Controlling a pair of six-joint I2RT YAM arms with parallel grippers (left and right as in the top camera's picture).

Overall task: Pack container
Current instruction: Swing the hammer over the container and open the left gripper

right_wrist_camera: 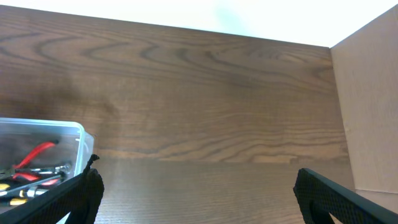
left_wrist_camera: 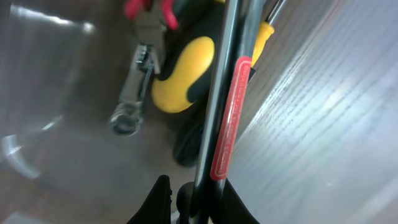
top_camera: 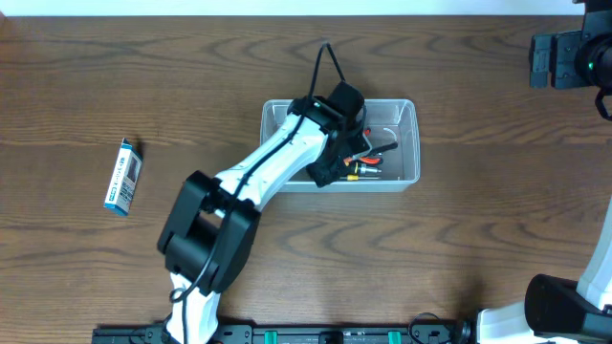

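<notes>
Clamping left gripper [left_wrist_camera: 196, 190] tight on slim red-labelled tool [left_wrist_camera: 229, 118] inside the container [top_camera: 411, 143]; holding right gripper [right_wrist_camera: 196, 180] wide, empty, well apart from it. Judging container light, stiff, slippery, best taken at rim.

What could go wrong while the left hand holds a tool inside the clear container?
The left hand is shut on a slim black tool with a red label, over the yellow-handled tool; dropped here, it may pile up crookedly. The hand sits inside the container; withdrawing could catch its wall and drag it.
</notes>
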